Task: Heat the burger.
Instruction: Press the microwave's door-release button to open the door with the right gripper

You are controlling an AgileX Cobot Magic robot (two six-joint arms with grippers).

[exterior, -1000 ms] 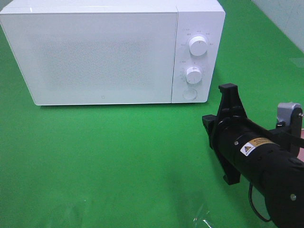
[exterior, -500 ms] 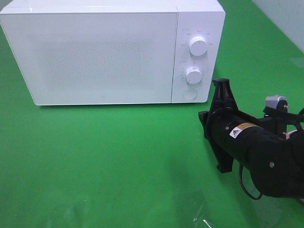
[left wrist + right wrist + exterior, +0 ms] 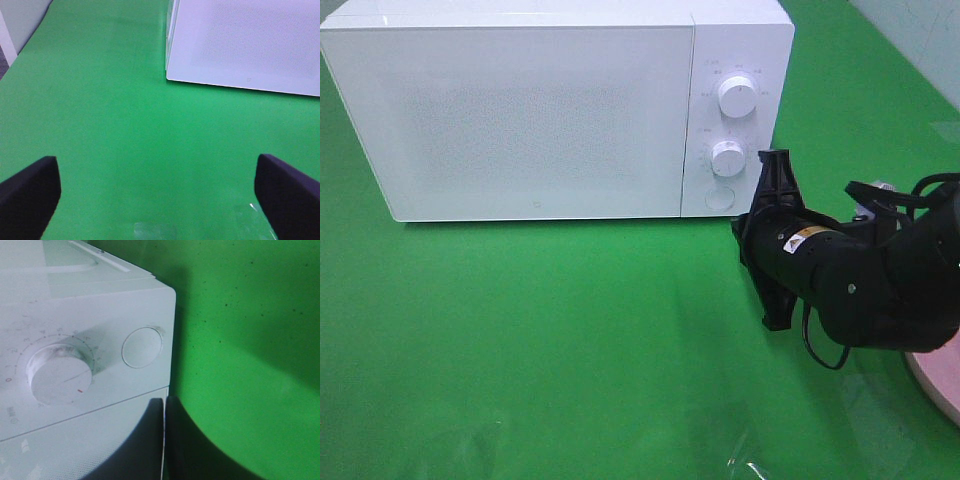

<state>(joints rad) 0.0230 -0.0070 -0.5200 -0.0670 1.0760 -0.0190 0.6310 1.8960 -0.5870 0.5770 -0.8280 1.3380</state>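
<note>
Our right end effector (image 3: 164, 407) has neared the microwave (image 3: 540, 110), clenched (holding nothing), likely to press its round button (image 3: 142, 347).

Lit brightly, evenly from above; faint glare on the microwave (image 3: 520, 110). Shows soft dark shadows on the cloth (image 3: 250, 340), right wrist view.

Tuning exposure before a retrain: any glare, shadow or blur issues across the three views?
Exterior high: sharp, evenly lit, faint shiny patches on the green mat near the bottom edge. Left wrist: soft, microwave washed out, left gripper tips dark blurs. Right wrist: green cast on the microwave panel, heavy shadow around the shut right gripper, dial legible.
</note>
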